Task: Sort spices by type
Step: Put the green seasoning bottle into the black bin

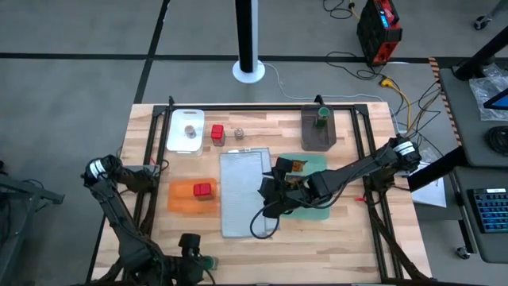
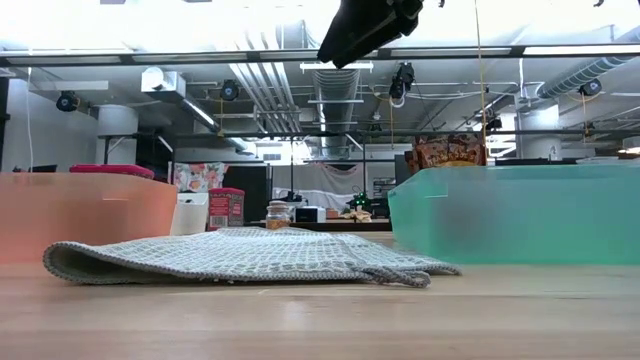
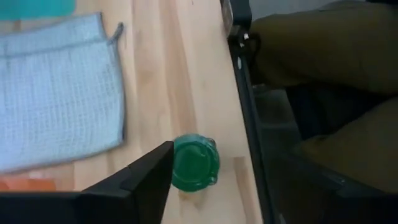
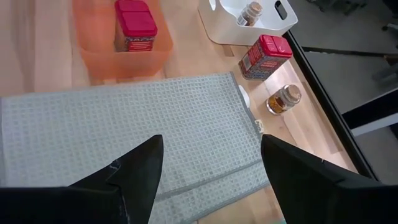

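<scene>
Right tool [image 1: 268, 208] hovers over the right side of the grey cloth [image 1: 244, 191], fingers [image 4: 134, 168] spread wide apart with nothing between them, just cloth below. The left tool [image 1: 190, 253] hovers at the near edge of the desk [image 1: 333, 246], above a green-topped jar [image 3: 194, 163] standing upright on the bare wood; one dark finger [image 3: 149, 177] shows next to the jar, and that tool is not gripping it.

Now the spices: one red container [image 1: 202, 190] stands in the orange tray [image 1: 181, 197], the other red container [image 4: 264, 56] stands on the desk just beside the white bin [image 1: 176, 135]. One clear shaker [image 1: 190, 132] is inside that white bin, its twin [image 4: 283, 98] on the wood beside the second red container. A second green-topped jar [image 1: 322, 116] sits in the dark grey bin [image 1: 317, 137] at the far right. An orange-brown packet [image 1: 295, 166] lies in the green tray [image 1: 321, 208], close by the right arm; a second packet cannot be made out
</scene>
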Available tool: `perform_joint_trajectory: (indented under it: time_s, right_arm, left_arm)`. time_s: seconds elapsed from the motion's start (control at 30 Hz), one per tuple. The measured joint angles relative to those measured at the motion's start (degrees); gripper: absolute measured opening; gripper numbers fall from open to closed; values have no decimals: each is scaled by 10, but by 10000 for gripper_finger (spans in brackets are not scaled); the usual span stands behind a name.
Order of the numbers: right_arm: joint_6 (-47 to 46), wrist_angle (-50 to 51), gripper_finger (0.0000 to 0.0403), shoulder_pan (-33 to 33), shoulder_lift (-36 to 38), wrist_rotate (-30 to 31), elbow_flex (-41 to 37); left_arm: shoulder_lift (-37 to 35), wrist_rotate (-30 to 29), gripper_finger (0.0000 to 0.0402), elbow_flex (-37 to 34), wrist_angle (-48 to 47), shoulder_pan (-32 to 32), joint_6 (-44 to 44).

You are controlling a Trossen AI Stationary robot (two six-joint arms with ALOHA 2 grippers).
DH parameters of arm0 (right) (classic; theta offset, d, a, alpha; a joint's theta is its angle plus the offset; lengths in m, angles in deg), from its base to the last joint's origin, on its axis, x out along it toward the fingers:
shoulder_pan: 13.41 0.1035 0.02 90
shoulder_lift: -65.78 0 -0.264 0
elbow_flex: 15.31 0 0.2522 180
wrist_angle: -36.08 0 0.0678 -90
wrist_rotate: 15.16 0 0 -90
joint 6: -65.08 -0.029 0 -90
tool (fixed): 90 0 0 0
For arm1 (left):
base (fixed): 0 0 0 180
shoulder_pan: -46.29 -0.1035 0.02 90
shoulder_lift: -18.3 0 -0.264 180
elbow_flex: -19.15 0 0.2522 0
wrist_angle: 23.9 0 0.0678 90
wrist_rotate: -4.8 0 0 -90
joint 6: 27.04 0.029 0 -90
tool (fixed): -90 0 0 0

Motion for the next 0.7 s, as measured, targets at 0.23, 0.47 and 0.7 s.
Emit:
perform_joint_trajectory:
  time_s: [0.23, 0.47, 0.7]
  right_arm:
    - [-26, 0, 267, 3, 0, 0, 0]
    - [-33, 0, 254, 7, 0, 0, 0]
    - [-40, 0, 262, 9, 0, 0, 0]
  left_arm:
    - [12, -12, 296, 0, -18, 1, -67]
    - [34, 1, 313, 0, -28, 1, -63]
    - [35, -30, 313, -13, -32, 1, -71]
